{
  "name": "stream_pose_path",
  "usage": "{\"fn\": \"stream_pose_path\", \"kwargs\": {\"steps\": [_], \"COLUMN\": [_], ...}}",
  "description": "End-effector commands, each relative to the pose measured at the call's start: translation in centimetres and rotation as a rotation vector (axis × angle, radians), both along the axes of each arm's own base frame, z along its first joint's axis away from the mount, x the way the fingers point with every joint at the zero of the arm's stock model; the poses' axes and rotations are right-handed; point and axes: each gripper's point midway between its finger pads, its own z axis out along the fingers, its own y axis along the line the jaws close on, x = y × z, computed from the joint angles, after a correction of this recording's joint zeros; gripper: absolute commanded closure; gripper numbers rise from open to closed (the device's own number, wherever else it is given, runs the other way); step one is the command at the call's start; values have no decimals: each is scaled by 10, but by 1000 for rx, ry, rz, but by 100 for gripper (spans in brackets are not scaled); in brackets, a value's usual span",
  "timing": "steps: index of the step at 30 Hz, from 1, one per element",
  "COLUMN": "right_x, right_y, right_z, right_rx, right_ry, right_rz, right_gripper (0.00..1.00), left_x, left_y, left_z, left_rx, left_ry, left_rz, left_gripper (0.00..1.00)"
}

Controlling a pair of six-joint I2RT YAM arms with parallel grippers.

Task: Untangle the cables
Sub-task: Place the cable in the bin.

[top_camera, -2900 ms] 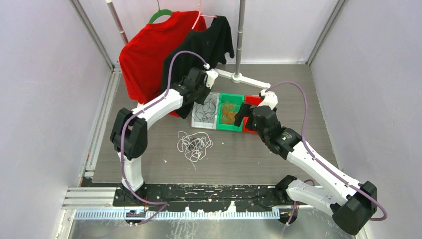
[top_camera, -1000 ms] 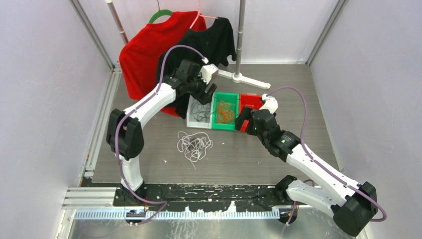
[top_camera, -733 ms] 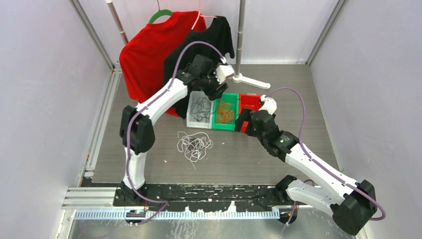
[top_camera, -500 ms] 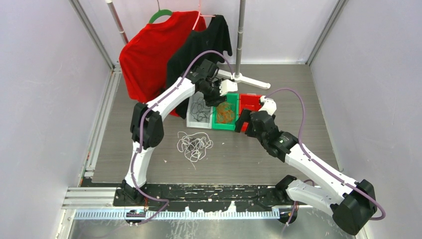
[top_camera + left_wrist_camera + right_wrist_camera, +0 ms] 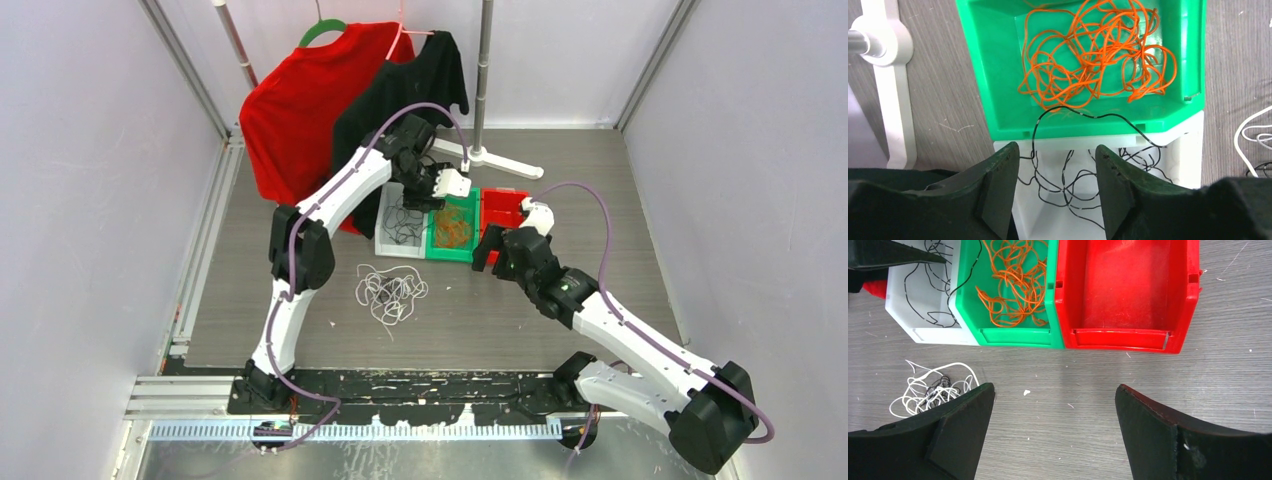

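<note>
Jaws of both grippers stand spread, pinching nothing. The left arm stretches far forward, the left gripper pointing down over the white bin and green bin. The right arm reaches low, the right gripper above the table before the red bin. The orange cables lie in green and the black cables in white, with 1 strand crossing over. The white cables lie on the table.

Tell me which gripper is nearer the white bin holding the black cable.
Left. The left gripper hangs right above the white bin, at its edge beside the green bin; the right gripper is over the table, on the robot's side of the red bin.
</note>
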Motion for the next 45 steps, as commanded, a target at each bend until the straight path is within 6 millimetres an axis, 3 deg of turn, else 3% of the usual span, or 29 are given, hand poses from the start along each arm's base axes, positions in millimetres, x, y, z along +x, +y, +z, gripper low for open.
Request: {"fn": "stream_pose_path", "kwargs": {"steps": [1,9,15,19,23,28,31,35,40,45], "right_x": [6,4,5,3,4,4,3,3,4,3], "right_y": [5,9,14,17,16,15,14,14,14,13], "right_z": [16,10,2,-1,-2,-1,-1,-1,1,1], "right_rx": [60,72,84,93,89,91,90,94,93,88], "right_ry": [-56,-46,-35,-23,-22,-25,-22,-19,-21,-21], "right_rz": [-3,13,24,38,32,27,25,22,18,16], "right_gripper": [6,7,8,9,9,10,10,11,11,11], "left_x": [-2,13,19,20,23,20,24,35,39,33], "left_y": [-6,-21,-9,-5,-7,-1,-2,-7,-8,9], "left_z": [5,8,-7,-10,-7,-13,-15,-3,17,31], "left_rx": [-26,-74,-13,5,-8,30,30,-6,-60,-44], "left_ry": [-19,-67,-67,-61,-91,-83,-92,-147,-212,-223], "left_rz": [-127,-158,-185,-192,-194,-206,-192,-147,-86,-32], "left_gripper": [39,34,38,47,72,78,87,97,100,100]}}
